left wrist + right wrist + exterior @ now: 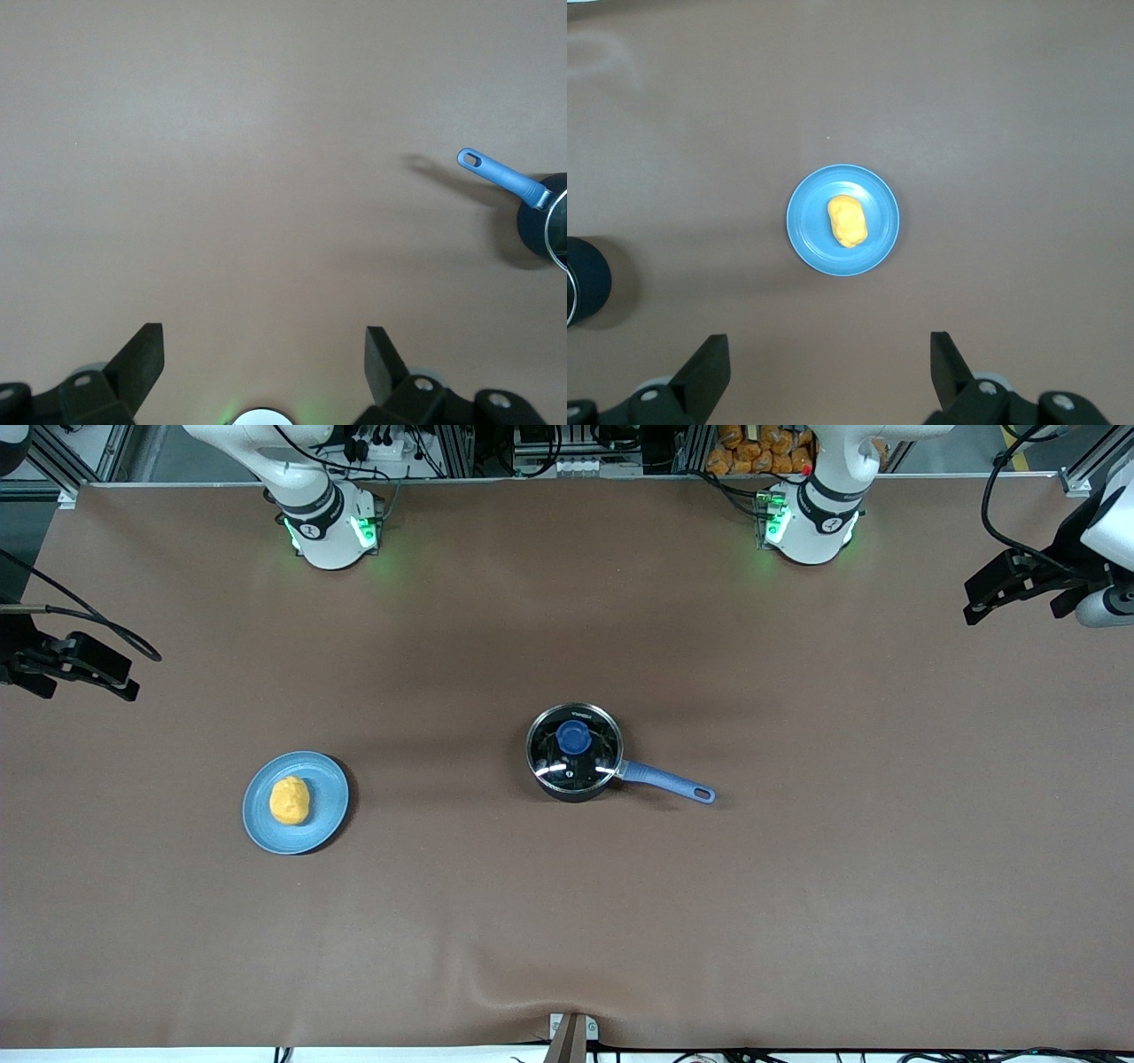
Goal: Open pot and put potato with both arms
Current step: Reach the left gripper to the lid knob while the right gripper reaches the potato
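Note:
The black pot (574, 762) stands mid-table with a glass lid (592, 766) and its blue knob (574, 736) on it. Its blue handle (669, 783) points toward the left arm's end. The yellow-orange potato (290, 800) lies on a light-blue plate (328, 806) toward the right arm's end. My left gripper (1014, 602) is open and empty, high over the table's left-arm end; its wrist view (264, 354) shows the pot (539, 228) at the edge. My right gripper (84, 677) is open and empty over the right-arm end; its wrist view (830, 359) shows the potato (847, 220) on the plate (877, 252).
The two arm bases (332, 527) (811, 522) stand along the table edge farthest from the front camera. A metal clamp (571, 1036) sits at the nearest edge, with a wrinkle in the brown cover (496, 992) beside it.

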Motion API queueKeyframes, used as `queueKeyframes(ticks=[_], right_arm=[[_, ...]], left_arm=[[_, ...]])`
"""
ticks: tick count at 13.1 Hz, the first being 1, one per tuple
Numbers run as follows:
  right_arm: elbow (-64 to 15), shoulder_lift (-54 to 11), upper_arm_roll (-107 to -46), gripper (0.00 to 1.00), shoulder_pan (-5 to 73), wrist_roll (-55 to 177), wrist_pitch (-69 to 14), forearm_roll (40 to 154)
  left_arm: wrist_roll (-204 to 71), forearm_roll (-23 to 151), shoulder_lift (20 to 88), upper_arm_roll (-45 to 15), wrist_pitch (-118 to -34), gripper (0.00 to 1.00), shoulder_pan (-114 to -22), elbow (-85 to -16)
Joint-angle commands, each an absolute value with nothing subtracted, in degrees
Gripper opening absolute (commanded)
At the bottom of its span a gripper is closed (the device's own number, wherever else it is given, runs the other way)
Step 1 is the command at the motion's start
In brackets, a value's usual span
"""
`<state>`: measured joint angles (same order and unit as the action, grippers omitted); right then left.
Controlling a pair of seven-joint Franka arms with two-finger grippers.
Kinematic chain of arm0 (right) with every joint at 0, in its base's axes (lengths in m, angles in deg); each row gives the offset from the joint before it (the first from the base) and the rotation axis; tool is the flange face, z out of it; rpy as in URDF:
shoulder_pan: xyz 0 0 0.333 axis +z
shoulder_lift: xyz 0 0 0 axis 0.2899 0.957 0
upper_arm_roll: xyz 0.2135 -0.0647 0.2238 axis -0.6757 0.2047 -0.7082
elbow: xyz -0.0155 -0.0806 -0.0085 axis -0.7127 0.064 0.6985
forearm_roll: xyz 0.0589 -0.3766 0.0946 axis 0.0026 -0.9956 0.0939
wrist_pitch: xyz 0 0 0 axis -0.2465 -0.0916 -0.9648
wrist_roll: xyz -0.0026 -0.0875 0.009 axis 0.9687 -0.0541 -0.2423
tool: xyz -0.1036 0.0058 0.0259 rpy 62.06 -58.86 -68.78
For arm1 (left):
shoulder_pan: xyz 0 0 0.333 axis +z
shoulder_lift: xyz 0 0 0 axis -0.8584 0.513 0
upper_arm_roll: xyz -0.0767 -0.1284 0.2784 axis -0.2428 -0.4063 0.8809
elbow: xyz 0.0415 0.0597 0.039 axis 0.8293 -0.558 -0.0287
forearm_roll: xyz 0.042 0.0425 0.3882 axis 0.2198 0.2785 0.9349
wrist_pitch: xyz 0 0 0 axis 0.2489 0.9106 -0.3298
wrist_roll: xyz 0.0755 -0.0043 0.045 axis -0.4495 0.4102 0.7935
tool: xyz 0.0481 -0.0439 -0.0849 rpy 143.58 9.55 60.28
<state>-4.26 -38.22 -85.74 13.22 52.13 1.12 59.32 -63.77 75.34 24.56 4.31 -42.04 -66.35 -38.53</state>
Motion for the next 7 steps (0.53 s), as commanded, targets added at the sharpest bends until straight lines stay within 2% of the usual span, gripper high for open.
queueKeyframes(ticks=[1, 7], right_arm=[[-5.0, -38.4, -89.4, 1.00, 8.8, 52.1, 0.6, 60.4], [-5.5, -37.0, -89.8, 1.00, 9.0, 53.6, 1.5, 59.8]], left_arm=[[-63.9, 75.0, 24.1, 4.5, -41.4, 1.00, -66.4, -38.0], [-63.7, 72.8, 26.0, 4.2, -41.5, 1.00, -67.0, -36.9]])
